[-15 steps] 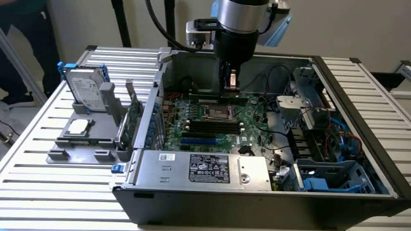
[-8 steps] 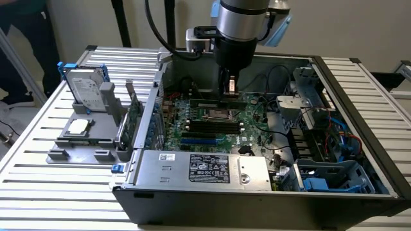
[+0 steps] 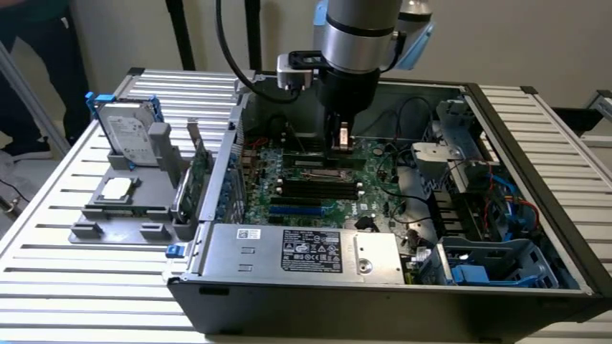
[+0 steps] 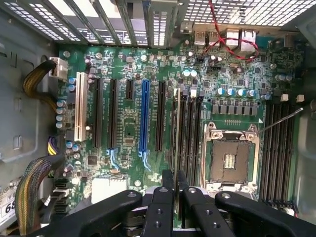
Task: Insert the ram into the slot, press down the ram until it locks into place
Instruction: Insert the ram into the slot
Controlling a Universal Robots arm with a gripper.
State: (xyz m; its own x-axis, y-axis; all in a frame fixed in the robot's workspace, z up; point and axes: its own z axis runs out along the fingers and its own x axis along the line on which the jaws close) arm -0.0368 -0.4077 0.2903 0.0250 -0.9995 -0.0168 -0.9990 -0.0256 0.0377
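Logged the end effector [image 3: 340, 143] down inside the open case [image 3: 383, 312]. Its two fingers [image 4: 167, 187] were pinched almost together on the ram [image 4: 177, 133], which I saw edge-on as a thin pale line running away from the fingertips. That line lay along the slot [image 4: 174, 113], the black memory socket of its bank nearest the blue socket [image 4: 144, 116]. The processor socket [image 4: 231, 160] sat on the bank's far side. I could not tell whether the ram's lower edge had entered the slot or hung just above it. My judgement for this step was that the stick had to run parallel to the slot along its whole length. It also had to stand upright and not lean toward the neighbouring socket, since these sockets sit just beside one another. The end clips needed to be swung out, which I could not confirm. Pressure needed to go straight down and evenly. Gripped at one place along its length, the stick could seat one end first and rock.
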